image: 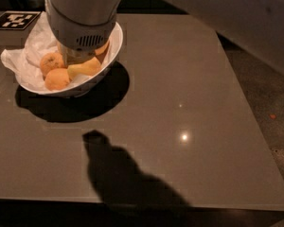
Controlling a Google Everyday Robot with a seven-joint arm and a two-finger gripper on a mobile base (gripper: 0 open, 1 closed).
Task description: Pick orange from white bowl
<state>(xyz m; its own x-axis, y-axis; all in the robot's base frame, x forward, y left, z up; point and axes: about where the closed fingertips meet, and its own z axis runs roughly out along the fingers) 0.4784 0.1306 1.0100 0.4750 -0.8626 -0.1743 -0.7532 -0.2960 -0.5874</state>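
My dim feed: lamp glare on the glossy grey worktop [203,103]; black shadows flank the claw [83,63] in the white bowl [114,41].

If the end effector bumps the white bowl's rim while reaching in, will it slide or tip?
With the end effector low inside the white bowl, a sideways bump would probably slide it: glossy bowl, smooth table. Its flaring rim overhangs the base, so downward pressure there might tip it.

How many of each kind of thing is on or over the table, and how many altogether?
Grey robot pincer, down over the bowl: 1
Deep-orange round fruits: 3
Paler, yellowish orange, partly under the pincer: 1
Glossy white bowl lined with paper: 1
Black-and-white square marker: 1
Total: 7; more fruit may hide under the pincer.
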